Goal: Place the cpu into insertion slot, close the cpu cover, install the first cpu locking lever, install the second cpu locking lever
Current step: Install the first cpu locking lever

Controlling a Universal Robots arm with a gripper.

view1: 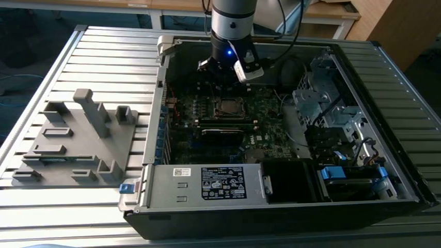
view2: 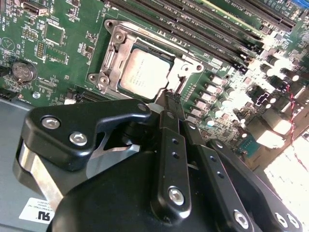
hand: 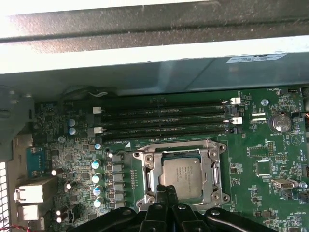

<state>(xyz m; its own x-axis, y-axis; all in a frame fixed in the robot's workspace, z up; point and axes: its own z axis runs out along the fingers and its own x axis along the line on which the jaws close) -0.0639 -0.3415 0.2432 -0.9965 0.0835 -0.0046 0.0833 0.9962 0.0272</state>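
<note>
Both wrist views show the cpu (hand: 182, 175) seated in the insertion slot (hand: 140, 155). The cpu cover (hand: 214, 171) lies flat around it, and the chip's top is visible through the window. The gripper (hand: 168, 190) stands at the socket's edge, just beside the cpu, jaws drawn together with nothing seen between them. Contact with the socket cannot be determined. In the exterior view, the arm (view1: 233, 20) reaches into the open computer case (view1: 206, 222).

Hard glare bleaches the case wall (hand: 145, 53) and part of the circuit board (view2: 72, 58); elsewhere dim.
</note>
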